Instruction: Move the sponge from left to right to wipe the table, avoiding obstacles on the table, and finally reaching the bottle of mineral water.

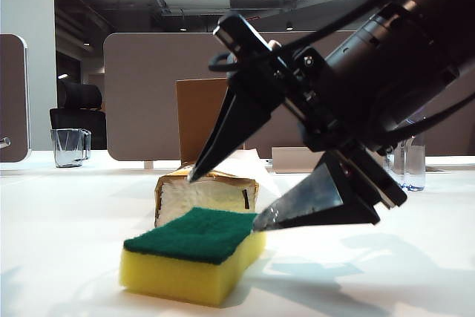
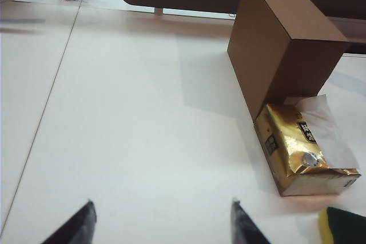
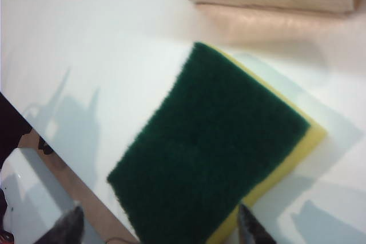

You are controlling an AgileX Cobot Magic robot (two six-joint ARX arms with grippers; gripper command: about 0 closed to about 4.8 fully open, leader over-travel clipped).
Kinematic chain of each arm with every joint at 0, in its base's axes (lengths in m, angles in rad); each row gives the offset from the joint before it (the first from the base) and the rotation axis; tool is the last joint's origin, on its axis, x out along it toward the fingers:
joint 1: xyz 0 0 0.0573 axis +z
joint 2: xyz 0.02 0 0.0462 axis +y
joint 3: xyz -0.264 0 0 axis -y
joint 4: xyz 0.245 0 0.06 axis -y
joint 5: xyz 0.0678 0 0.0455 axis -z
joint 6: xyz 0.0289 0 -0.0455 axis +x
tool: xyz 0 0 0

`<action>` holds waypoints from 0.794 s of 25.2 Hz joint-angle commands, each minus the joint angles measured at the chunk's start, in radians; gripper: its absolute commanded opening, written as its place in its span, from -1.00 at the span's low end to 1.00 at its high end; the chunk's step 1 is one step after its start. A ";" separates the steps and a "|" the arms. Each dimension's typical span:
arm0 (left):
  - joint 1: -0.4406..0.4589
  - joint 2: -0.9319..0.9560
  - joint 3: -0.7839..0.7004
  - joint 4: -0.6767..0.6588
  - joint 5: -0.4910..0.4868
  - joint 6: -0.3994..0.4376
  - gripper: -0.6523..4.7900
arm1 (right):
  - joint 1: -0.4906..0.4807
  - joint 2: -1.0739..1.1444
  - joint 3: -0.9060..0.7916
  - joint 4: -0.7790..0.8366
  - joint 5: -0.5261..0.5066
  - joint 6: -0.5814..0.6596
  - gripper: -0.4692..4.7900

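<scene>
Behind sponge (image 1: 194, 254): tissue pack (image 1: 208, 192), box (image 1: 202, 118) | right pincer (image 1: 226, 202) open above | left pincer (image 2: 162, 224) open

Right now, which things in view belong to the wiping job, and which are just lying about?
Job:
sponge, green side up on the table
right gripper, jaws open over the sponge
tissue pack and cardboard box, obstacles
bottle of mineral water, far right

Lying about:
glass mug
left gripper, open over bare table
divider panels
</scene>
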 commanded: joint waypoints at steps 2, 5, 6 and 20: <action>0.000 0.000 0.002 0.014 0.018 0.004 0.35 | 0.001 0.005 0.005 0.004 0.005 0.011 0.50; 0.000 0.000 0.002 0.014 0.018 0.004 0.35 | 0.001 0.007 0.009 -0.025 0.031 0.012 0.52; 0.000 0.000 0.002 0.014 0.018 0.004 0.35 | 0.000 0.007 0.009 -0.030 0.035 0.012 0.55; 0.000 -0.001 0.002 0.014 0.018 0.014 0.35 | 0.002 0.076 0.068 -0.068 0.054 0.052 0.59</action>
